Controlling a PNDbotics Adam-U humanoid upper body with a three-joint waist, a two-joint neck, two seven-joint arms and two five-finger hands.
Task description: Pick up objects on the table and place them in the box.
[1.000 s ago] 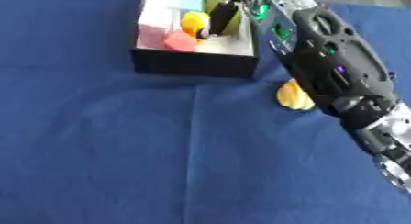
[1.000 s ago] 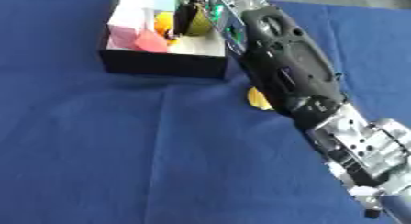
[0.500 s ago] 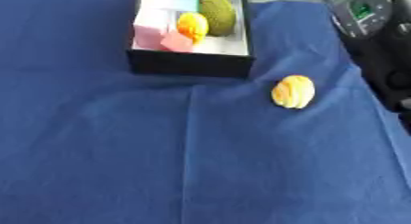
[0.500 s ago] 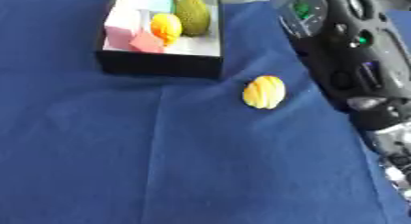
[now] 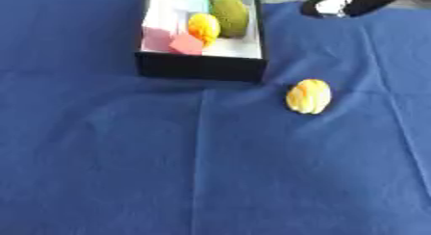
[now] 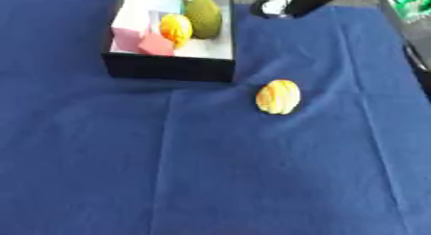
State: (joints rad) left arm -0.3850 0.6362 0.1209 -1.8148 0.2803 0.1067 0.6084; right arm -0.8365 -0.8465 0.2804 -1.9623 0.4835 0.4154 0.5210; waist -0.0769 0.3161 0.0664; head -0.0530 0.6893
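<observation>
A yellow-orange ridged croissant (image 5: 309,96) lies on the blue-clothed desk (image 5: 101,171), just off the near right corner of the black box (image 5: 202,68). The box holds a green fruit (image 5: 230,15), an orange one (image 5: 203,27) and pink blocks (image 5: 172,39). Whether the right robot hand (image 5: 333,6), blurred at the desk's far edge, is spread or curled cannot be told.

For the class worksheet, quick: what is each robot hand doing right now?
Left hand: not in view.
Right hand: only a blurred part shows at the top edge; state cannot be told.

A creased blue cloth (image 5: 168,171) covers the whole table.
</observation>
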